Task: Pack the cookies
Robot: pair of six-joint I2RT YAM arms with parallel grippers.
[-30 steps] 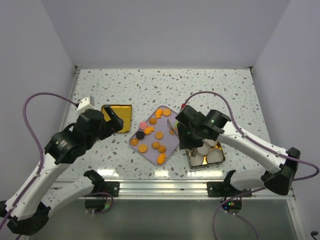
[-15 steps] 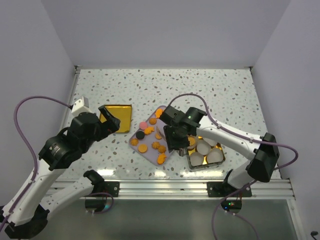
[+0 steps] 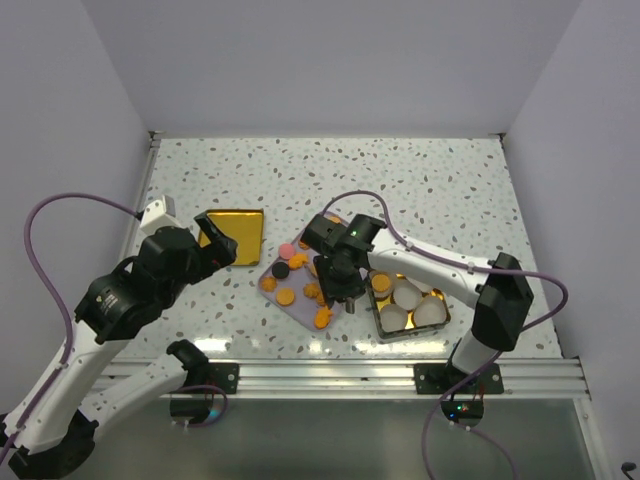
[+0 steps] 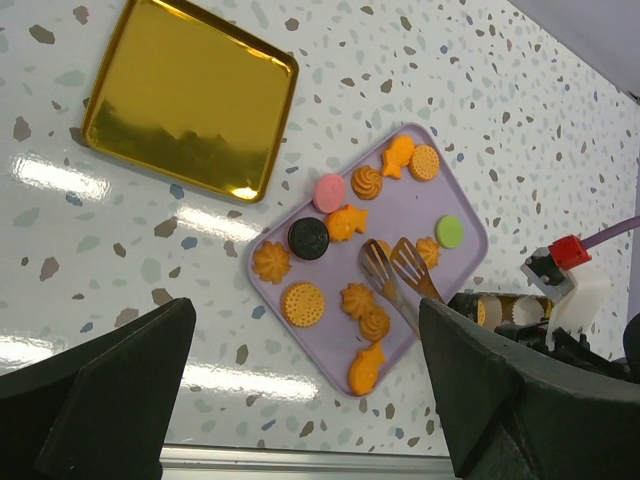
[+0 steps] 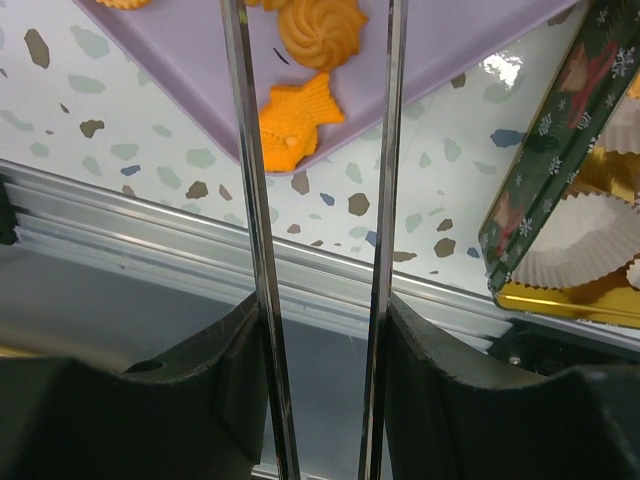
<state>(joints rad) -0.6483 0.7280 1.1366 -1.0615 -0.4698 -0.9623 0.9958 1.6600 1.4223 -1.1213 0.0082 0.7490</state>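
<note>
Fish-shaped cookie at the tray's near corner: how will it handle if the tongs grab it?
Fish cookie looks flat and thin, so probably light and brittle at the tail. Lying flat, it won't roll, but may skid on the smooth tray under the metal tongs.

Open surface (image 3: pixel 440 180) fills the upper frame. At centre the right arm (image 3: pixel 430 260) and tongs (image 4: pixel 407 266) overhang the cookies (image 3: pixel 285 297) on the tray (image 3: pixel 303 306); tin (image 3: pixel 412 334) lower right, gold lid (image 3: pixel 248 235) left.
</note>
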